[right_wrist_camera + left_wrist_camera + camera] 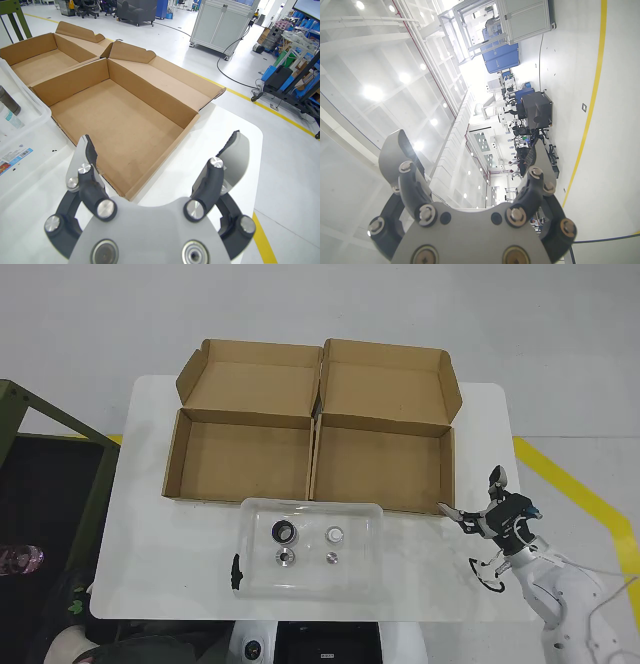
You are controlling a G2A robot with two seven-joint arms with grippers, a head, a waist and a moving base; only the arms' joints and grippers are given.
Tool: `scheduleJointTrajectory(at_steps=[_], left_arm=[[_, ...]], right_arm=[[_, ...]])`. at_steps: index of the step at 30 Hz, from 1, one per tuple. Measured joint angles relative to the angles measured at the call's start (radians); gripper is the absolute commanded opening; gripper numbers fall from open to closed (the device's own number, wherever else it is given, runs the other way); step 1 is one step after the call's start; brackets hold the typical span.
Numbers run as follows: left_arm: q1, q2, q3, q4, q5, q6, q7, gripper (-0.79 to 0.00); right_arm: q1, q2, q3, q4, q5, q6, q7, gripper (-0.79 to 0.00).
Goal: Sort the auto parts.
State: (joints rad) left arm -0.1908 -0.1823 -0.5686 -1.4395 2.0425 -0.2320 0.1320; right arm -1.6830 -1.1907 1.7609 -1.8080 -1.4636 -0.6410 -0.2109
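Top view: right end effector [472, 494] gapes beside the right cardboard box [380, 469].

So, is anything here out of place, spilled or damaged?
Nothing serious. The four parts sit apart inside the clear tray, and both cardboard boxes stand side by side, open and empty. Only a few small dark specks mark the table beside the tray.
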Motion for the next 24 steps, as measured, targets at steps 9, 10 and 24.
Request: scheduleJointTrajectory(at_steps=[9, 10, 24], left_arm=[[0.000, 0.000, 0.000, 0.000, 0.000, 0.000, 0.000, -0.001], [0.000, 0.000, 0.000, 0.000, 0.000, 0.000, 0.000, -0.001], [0.000, 0.000, 0.000, 0.000, 0.000, 0.000, 0.000, 0.000]], right_arm=[[0.000, 0.000, 0.000, 0.000, 0.000, 0.000, 0.000, 0.000], [0.000, 0.000, 0.000, 0.000, 0.000, 0.000, 0.000, -0.001], [0.003, 0.001, -0.011, -0.005, -0.006, -0.004, 0.015, 0.000]])
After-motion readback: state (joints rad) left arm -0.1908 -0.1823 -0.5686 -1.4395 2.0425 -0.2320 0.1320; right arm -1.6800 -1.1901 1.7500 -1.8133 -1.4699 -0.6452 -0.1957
